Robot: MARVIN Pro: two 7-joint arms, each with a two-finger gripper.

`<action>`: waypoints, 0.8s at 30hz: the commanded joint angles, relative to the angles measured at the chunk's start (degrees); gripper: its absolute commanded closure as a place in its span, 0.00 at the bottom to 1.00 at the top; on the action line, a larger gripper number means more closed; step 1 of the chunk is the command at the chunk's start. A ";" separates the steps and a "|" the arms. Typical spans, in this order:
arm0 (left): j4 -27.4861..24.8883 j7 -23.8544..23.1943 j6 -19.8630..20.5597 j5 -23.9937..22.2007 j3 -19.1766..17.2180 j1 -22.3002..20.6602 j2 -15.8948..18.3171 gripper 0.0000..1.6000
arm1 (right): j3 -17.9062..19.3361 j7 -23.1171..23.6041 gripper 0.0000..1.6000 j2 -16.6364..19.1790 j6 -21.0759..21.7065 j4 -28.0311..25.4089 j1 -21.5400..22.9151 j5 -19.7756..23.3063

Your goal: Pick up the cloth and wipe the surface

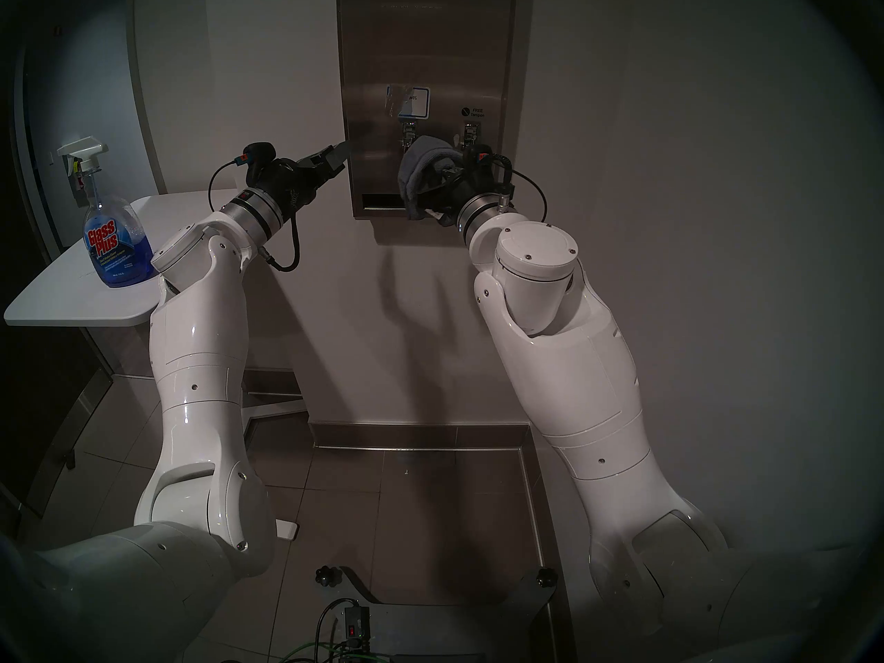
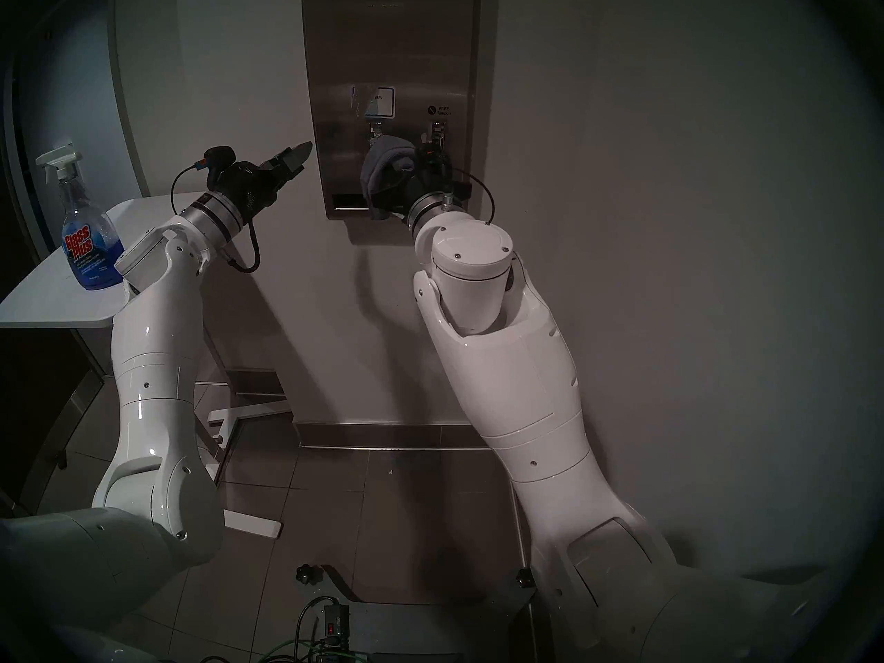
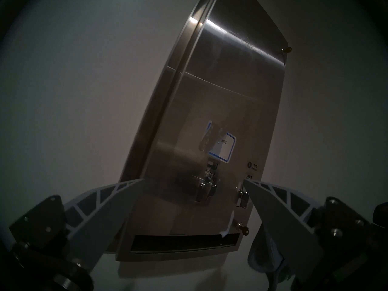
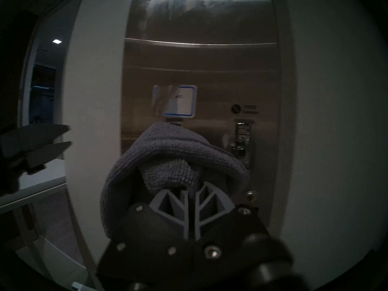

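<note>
The right gripper (image 4: 192, 191) is clamping its two fingers together on the grey terry cloth (image 4: 168, 149), which is folding up and over the fingertips in a thick hood and hanging down on the gripper's left side. In the head views the cloth (image 1: 421, 169) is sitting in front of the lower part of the stainless-steel dispenser panel (image 1: 425, 49), partly hiding the left small metal lever and the dark slot (image 1: 378, 201); whether it is pressing on the steel or standing just off it cannot be told. Above the cloth, the blue-bordered label (image 4: 180, 101) is showing on the panel, with the left lever partly hidden behind the cloth's top edge and the right lever (image 4: 241, 137) standing clear beside it. The left gripper (image 1: 335, 157) is reaching toward the panel's left edge with its jaws spread wide and holding nothing; in its own wrist view the two ribbed fingers (image 3: 109, 202) are framing the panel's lower half, with the slot (image 3: 180, 242) lying between them. The left gripper is standing apart from the cloth and apart from the right gripper. On the far left, a blue Glass Plus spray bottle (image 1: 112, 231) is standing upright on a white tabletop (image 1: 57, 293), well away from the panel. The panel is hanging on a plain white wall (image 1: 669, 169) above a tiled floor (image 1: 406, 504).
</note>
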 commanded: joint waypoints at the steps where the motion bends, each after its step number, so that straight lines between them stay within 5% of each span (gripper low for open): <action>1: -3.13 1.32 -1.92 -0.96 -2.69 -0.25 -0.60 0.00 | 2.08 -4.99 1.00 -2.63 -2.98 2.53 5.62 -4.10; 24: -3.63 3.16 -2.66 -0.98 -5.05 0.07 -1.42 0.00 | -0.66 -13.92 1.00 -8.22 -8.99 15.56 12.44 -7.24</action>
